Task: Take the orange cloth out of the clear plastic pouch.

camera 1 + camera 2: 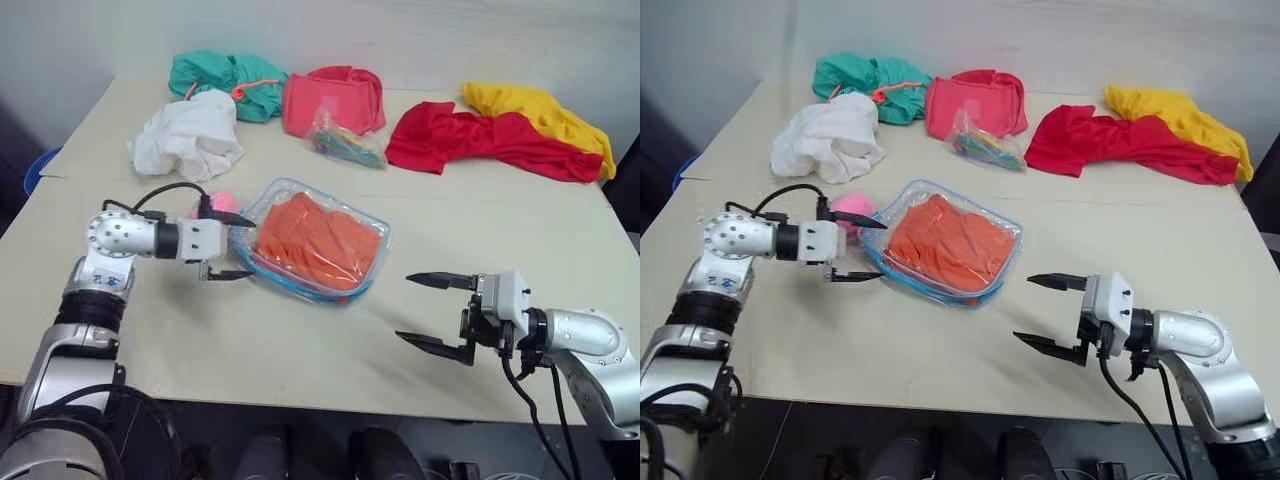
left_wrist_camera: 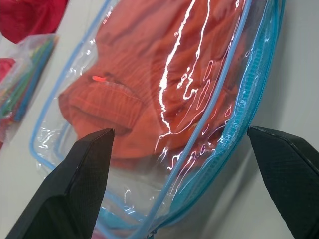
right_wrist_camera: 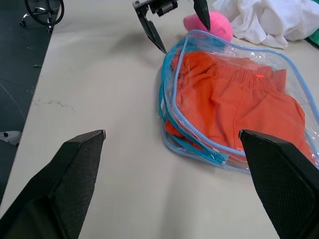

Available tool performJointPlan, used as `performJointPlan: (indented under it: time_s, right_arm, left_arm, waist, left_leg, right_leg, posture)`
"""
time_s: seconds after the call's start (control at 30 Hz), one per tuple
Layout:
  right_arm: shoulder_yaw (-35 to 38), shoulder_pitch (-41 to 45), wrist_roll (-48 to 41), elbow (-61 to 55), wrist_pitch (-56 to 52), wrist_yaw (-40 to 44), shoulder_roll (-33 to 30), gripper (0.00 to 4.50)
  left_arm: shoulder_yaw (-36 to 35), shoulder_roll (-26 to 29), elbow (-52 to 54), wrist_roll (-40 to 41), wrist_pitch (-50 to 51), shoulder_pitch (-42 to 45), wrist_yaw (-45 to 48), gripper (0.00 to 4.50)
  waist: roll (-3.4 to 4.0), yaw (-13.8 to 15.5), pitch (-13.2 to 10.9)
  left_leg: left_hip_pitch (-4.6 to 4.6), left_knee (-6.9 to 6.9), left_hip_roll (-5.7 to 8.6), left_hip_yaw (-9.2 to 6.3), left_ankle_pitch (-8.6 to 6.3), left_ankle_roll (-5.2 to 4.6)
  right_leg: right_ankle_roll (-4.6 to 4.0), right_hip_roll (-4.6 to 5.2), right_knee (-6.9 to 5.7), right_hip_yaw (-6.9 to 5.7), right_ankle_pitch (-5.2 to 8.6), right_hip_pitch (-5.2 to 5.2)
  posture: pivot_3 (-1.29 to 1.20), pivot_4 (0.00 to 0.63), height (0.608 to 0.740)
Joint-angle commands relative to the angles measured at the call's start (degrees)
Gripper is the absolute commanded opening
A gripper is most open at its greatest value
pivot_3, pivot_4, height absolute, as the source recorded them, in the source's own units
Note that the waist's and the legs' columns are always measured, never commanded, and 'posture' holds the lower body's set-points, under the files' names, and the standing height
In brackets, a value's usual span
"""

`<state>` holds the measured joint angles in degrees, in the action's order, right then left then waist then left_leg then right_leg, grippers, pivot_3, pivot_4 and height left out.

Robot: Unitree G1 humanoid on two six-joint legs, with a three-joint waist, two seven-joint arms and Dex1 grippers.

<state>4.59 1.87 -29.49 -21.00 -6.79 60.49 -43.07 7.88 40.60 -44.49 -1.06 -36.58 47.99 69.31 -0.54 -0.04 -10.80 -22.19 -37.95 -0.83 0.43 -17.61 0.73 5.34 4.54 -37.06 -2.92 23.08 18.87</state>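
Observation:
The clear plastic pouch [image 1: 300, 287] with light-blue zipper trim lies flat in the middle of the table, and the orange cloth [image 1: 318, 242] is folded inside it. My left gripper [image 1: 246, 247] is open at the pouch's left end, one finger on each side of that end, nothing gripped. In the left wrist view the pouch's zipper edge [image 2: 238, 124] runs between the two black fingers [image 2: 82, 174]. My right gripper [image 1: 405, 308] is open and holds nothing, standing off to the right of the pouch and nearer the front edge. In the right wrist view it faces the pouch [image 3: 172, 74].
A pink ball [image 1: 852, 207] lies just behind the left gripper. Along the back of the table are a white cloth [image 1: 188, 135], a teal cloth [image 1: 225, 78], a coral-pink cloth [image 1: 335, 100], a small clear bag of colourful items [image 1: 345, 143], a red garment [image 1: 480, 140] and a yellow cloth [image 1: 540, 112].

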Motion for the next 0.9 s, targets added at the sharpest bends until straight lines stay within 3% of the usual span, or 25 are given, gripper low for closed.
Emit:
performJointPlan:
  time_s: [0.03, 0.1, 0.3, 0.53, 0.7, 0.9]
  right_arm:
    - [-0.01, -0.11, 0.07, -2.60, -0.05, -0.91, 0.74, 4.50]
    - [0.05, 0.03, 0.43, -2.63, 0.06, -1.33, 1.07, 4.50]
    - [0.02, -0.39, 1.01, -2.91, 0.37, -1.82, 1.43, 4.50]
    - [-2.62, -2.41, -0.35, -6.91, -2.85, -1.50, 1.08, 4.50]
    - [-8.38, 3.18, -5.92, -12.39, -16.58, -8.03, 3.88, 4.50]
    - [-18.54, 14.63, 3.54, -6.31, -26.13, -20.83, 13.02, 4.50]
  left_arm:
    - [0.67, -0.84, -3.83, -1.78, -3.26, 3.27, -1.28, 4.31]
    - [0.21, -2.05, -5.57, -1.50, -2.95, 4.73, -2.43, 3.94]
    - [0.41, -3.09, -7.28, -0.48, -2.85, 5.62, -0.71, 2.13]
    - [-2.55, -4.41, -0.34, 9.06, 14.11, 2.28, 7.52, 0.01]
    - [-4.57, -7.77, 9.60, 12.50, 29.76, -0.13, 1.86, 0.01]
    - [-4.64, -11.48, 27.25, 15.51, 52.04, -4.85, -6.20, 0.01]
  waist:
    - [-0.01, -0.04, -0.01]
    - [-0.03, 0.01, -0.02]
    - [-0.05, -0.05, -0.03]
    - [-0.05, -0.13, -0.03]
    - [-0.05, -0.15, -0.03]
    - [-0.05, -0.17, -0.03]
  left_leg:
    - [0.00, -0.01, 0.00, 0.00, 0.00, 0.00]
    - [0.00, -0.03, 0.02, 0.02, 0.00, 0.00]
    - [0.00, -0.06, 0.02, 0.01, 0.00, -0.01]
    - [-0.02, -0.08, 0.01, -0.01, -0.01, -0.02]
    - [-0.02, -0.18, -0.01, -0.09, 0.00, -0.01]
    - [-0.08, -0.25, 0.00, -0.21, 0.00, 0.00]
  right_leg:
    - [0.00, 0.00, -0.01, -0.04, 0.00, 0.01]
    - [0.01, 0.01, -0.05, -0.08, 0.00, 0.01]
    - [0.01, 0.00, -0.07, -0.09, 0.00, 0.02]
    - [0.01, 0.01, -0.09, -0.07, 0.00, 0.02]
    - [0.00, 0.02, -0.22, 0.10, 0.00, 0.02]
    - [0.00, 0.03, -0.29, 0.12, 0.00, 0.04]
  posture:
    - [0.00, 0.150, 0.740]
    - [0.00, 0.150, 0.740]
    - [0.00, 0.150, 0.740]
    - [0.00, 0.150, 0.740]
    - [0.00, 0.150, 0.740]
    - [0.00, 0.150, 0.740]
